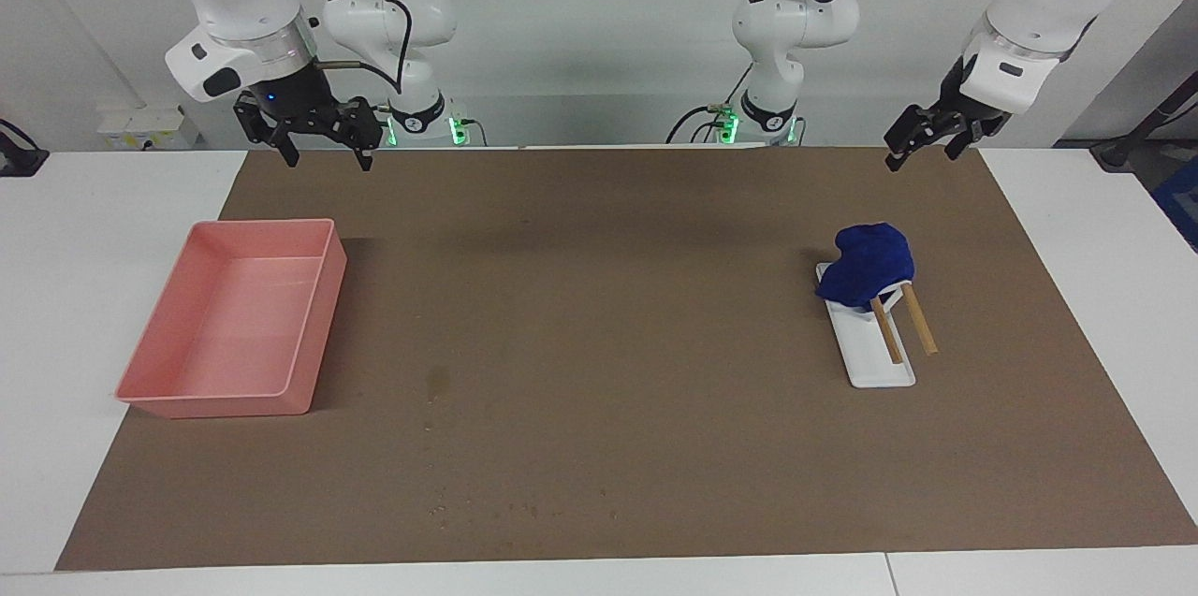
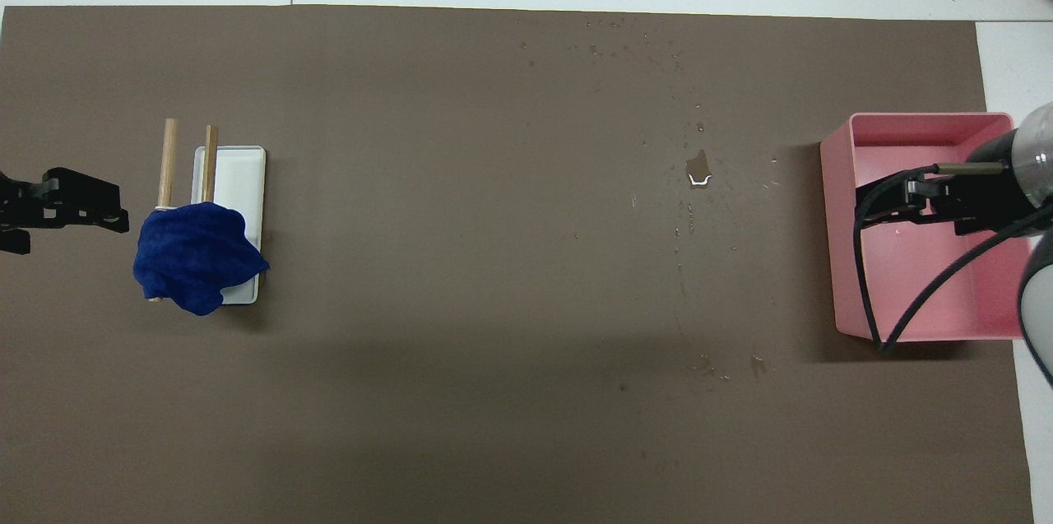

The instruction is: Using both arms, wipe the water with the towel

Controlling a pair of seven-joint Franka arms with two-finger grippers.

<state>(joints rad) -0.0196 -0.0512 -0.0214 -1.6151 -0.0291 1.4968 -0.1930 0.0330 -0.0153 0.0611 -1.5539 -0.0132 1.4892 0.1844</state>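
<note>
The water (image 1: 437, 381) (image 2: 698, 172) is a small dark blotch on the brown mat (image 1: 608, 315), beside the pink tray and toward the right arm's end. The deep blue towel (image 1: 866, 264) (image 2: 197, 257) is bunched over a white stand with two wooden sticks (image 1: 880, 343), toward the left arm's end. My left gripper (image 1: 922, 156) hangs open in the air, apart from the towel. My right gripper (image 1: 329, 158) hangs open in the air near the tray, holding nothing.
A pink tray (image 1: 314, 320) (image 2: 832, 220) sits at the right arm's end of the mat. Tiny pale specks (image 1: 505, 510) lie in a row along the mat's edge farthest from the robots. White tabletop surrounds the mat.
</note>
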